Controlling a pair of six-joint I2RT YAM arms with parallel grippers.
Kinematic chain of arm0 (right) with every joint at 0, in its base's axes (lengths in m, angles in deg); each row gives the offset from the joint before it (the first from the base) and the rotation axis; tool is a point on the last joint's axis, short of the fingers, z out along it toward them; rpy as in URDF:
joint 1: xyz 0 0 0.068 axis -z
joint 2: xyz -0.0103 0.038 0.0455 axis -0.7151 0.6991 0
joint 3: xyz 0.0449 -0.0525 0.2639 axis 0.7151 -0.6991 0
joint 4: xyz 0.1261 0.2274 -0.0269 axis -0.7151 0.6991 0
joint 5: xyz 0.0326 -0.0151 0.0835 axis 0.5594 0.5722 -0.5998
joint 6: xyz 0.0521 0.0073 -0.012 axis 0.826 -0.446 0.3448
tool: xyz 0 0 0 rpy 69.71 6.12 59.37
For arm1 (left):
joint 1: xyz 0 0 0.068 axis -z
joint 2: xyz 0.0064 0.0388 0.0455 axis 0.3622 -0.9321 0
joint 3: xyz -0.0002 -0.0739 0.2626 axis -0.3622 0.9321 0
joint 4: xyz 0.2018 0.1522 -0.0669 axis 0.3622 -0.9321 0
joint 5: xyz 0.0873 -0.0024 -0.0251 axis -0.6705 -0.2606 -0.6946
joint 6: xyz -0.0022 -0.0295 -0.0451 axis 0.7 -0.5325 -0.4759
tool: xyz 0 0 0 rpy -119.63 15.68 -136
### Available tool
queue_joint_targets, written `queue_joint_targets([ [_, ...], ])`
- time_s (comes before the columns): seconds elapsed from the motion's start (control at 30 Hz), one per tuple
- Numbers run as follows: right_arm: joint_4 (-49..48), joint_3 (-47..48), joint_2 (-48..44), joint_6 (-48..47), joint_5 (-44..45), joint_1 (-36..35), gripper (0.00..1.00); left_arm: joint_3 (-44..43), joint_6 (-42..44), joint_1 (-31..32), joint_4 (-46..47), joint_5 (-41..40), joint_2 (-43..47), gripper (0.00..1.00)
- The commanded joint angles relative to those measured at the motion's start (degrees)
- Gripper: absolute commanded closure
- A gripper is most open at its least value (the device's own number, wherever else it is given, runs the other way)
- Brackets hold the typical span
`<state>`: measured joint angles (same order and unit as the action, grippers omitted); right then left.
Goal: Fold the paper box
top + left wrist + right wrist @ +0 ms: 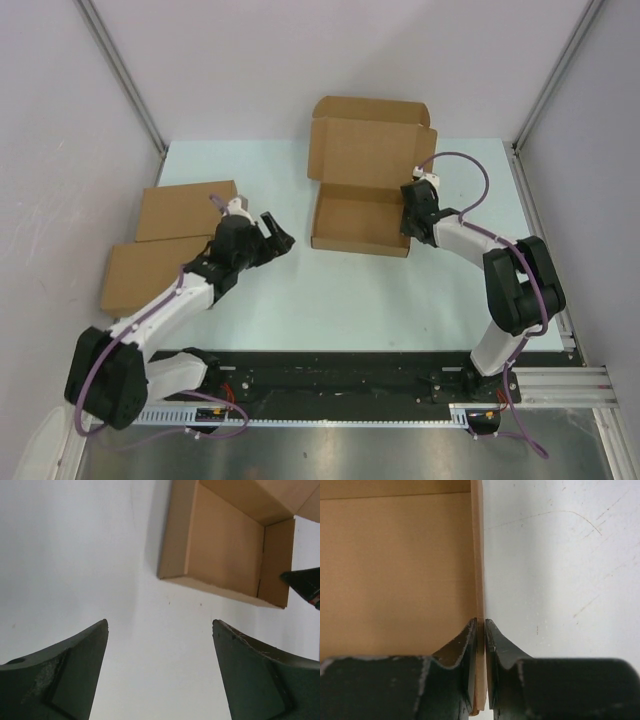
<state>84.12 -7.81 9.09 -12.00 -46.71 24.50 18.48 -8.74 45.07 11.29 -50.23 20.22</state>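
The paper box (355, 218) is a brown cardboard mailer standing at the table's middle back, tray formed, lid (368, 150) raised behind it. My right gripper (412, 215) is shut on the box's right side wall (479, 580), one finger inside the tray, one outside. My left gripper (278, 236) is open and empty, left of the box and apart from it. In the left wrist view the box (225, 555) lies ahead beyond the spread fingertips (97, 635).
Two finished flat brown boxes (165, 245) lie overlapping at the table's left edge, beside my left arm. Grey walls close in the left and right sides. The pale table (330, 300) runs between the box and the arm bases.
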Motion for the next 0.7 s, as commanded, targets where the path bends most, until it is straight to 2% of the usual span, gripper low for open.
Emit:
queue_joint_targets([
  [0.0,1.22,-0.41,-0.72,-1.32,0.53,0.84,0.82,-7.23,5.64,0.77,8.57,-0.37,-7.33,0.1],
  [0.23,0.51,-0.41,0.59,-2.82,1.57,-0.91,0.84,-18.46,10.56,0.86,12.0,-1.34,-22.02,0.12],
  [0.4,0.16,-0.41,1.38,-4.05,2.72,-1.97,0.85,-24.63,12.32,2.0,10.68,-0.11,-32.22,0.16],
  [0.5,0.42,-0.41,1.47,-4.58,2.63,-2.06,0.85,-27.53,13.56,3.32,8.75,-2.03,-36.44,0.17],
  [0.6,0.6,-0.41,1.3,-4.67,2.89,-2.32,0.86,-28.15,12.6,3.41,8.22,-3.09,-39.52,0.25],
  [0.63,0.6,-0.41,1.12,-5.01,3.07,-2.67,0.87,-28.24,12.51,3.41,8.66,-2.66,-39.96,0.36],
  [0.67,0.51,-0.41,1.12,-5.45,3.59,-2.85,0.88,-28.15,12.59,3.5,9.36,-2.05,-40.92,0.41],
])
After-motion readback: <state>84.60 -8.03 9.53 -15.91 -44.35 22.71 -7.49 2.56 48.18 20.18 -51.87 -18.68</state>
